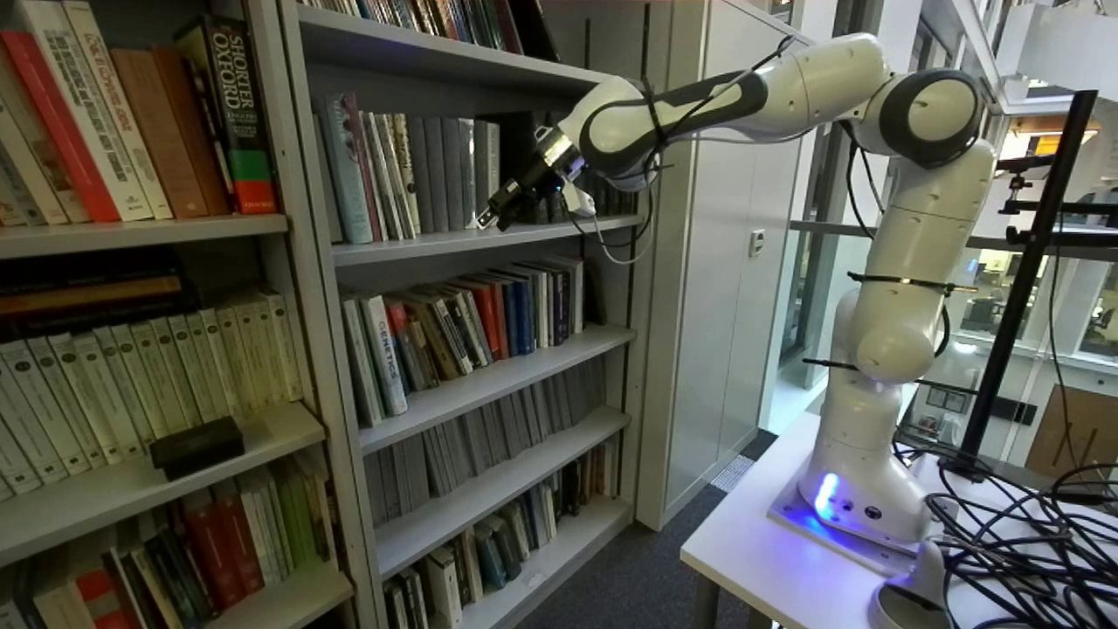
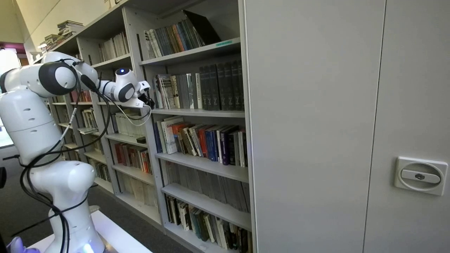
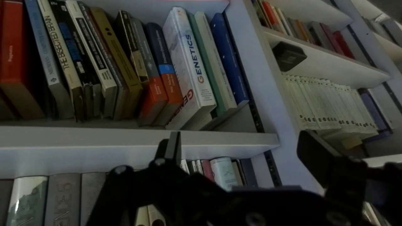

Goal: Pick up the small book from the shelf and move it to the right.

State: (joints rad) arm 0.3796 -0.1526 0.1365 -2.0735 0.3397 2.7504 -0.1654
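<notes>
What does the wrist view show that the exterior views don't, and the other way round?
Only the wrist view: the readable title on The Bisected Brain, and fingers clearly parted. Only the exterior views: the arm's base and the white table under it. Shared: the shelf, its Genetics book and the dark box on the neighbouring bookcase.

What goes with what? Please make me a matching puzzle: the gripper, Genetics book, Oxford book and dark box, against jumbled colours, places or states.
1. gripper
2. Genetics book
3. Oxford book
4. dark box

A. green and red bands low on its spine
B. in front of a row of pale books
C. white spine
D. open, holding nothing

Pairs: 1-D; 2-C; 3-A; 4-B
</notes>
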